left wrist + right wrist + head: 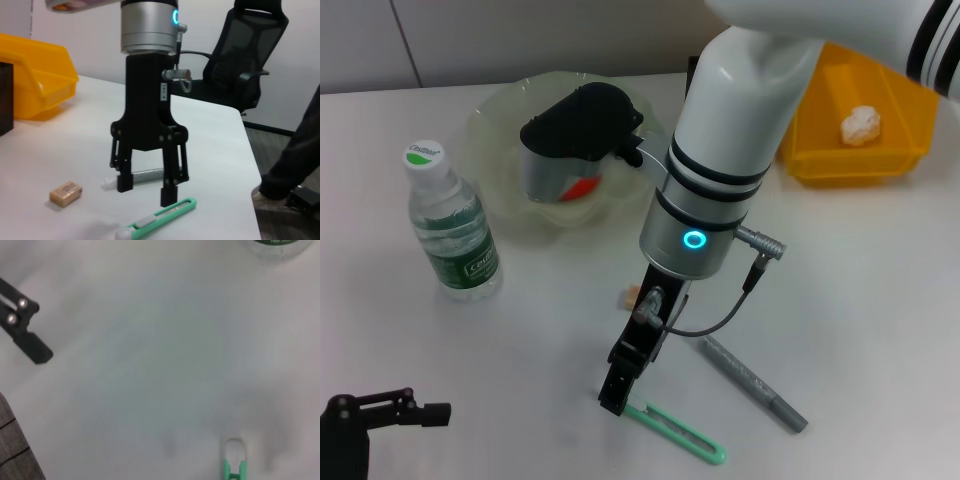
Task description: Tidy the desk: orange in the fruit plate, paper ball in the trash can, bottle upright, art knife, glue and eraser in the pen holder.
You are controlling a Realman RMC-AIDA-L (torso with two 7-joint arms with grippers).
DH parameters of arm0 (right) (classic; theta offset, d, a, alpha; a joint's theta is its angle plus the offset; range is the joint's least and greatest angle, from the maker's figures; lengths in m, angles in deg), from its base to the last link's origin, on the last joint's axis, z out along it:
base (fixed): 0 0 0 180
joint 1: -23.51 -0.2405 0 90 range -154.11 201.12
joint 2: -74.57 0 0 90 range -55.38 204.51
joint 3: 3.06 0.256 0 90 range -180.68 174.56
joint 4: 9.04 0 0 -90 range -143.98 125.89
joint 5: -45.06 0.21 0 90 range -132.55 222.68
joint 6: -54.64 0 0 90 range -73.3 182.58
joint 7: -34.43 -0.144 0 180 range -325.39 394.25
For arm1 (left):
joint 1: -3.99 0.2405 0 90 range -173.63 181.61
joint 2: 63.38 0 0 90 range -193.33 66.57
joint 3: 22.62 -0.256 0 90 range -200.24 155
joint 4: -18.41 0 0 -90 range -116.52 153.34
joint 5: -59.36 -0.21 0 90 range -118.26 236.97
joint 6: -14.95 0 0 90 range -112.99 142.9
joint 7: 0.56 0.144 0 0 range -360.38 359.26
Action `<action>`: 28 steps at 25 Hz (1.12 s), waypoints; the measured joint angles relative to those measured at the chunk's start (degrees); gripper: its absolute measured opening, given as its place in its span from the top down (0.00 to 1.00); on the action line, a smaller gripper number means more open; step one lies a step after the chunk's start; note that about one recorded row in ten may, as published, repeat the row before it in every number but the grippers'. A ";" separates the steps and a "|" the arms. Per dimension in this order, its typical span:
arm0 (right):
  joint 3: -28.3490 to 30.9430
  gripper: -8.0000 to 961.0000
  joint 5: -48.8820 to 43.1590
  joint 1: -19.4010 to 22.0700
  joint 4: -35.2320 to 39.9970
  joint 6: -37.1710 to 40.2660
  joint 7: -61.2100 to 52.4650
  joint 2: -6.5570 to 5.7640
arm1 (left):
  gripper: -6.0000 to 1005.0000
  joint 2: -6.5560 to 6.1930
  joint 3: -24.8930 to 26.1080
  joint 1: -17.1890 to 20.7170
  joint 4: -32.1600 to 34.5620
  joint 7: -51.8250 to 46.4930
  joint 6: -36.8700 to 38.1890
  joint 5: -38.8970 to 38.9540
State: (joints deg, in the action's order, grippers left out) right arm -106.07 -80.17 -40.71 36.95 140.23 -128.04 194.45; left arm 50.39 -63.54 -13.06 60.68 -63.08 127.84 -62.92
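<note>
My right gripper (616, 398) points straight down at the table, open, its fingertips just above one end of the green art knife (677, 431). In the left wrist view the same gripper (146, 192) has one fingertip beside the knife (157, 219). The grey glue stick (752, 383) lies right of the gripper, and the tan eraser (632, 296) lies behind it. The bottle (450, 225) stands upright at the left. My right arm's grey-and-black wrist camera (572, 145) overlaps the translucent fruit plate (495, 115), with a patch of the orange (583, 187) showing below it. A paper ball (860, 125) lies in the yellow trash can (820, 150).
My left gripper (395, 410) is parked low at the near left corner of the table. An office chair (245, 60) stands beyond the table's far edge in the left wrist view. The white tabletop (880, 330) stretches right of the glue stick.
</note>
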 joint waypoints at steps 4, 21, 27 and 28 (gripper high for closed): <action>-0.27 0.19 0.32 -0.05 -0.03 -0.59 -0.15 0.00 | 0.16 0.12 -0.87 -0.08 0.00 -0.15 -0.07 -0.24; -7.67 0.19 3.16 -1.46 -2.00 -6.26 -1.56 0.00 | 0.16 0.89 -0.92 -1.05 0.00 0.11 -1.46 -0.87; -10.72 0.19 5.92 -1.10 -2.27 -8.88 -1.22 0.00 | 0.16 1.17 -0.91 -1.45 0.00 0.01 -2.11 -1.38; -10.72 0.19 5.92 -1.10 -2.27 -8.88 -1.22 0.00 | 0.16 1.19 -0.92 -1.49 0.00 0.04 -2.18 -1.39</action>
State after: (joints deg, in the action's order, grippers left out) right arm -116.80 -74.25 -41.81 34.68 131.35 -129.26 194.45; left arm 51.58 -64.45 -14.55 60.69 -63.05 125.66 -64.31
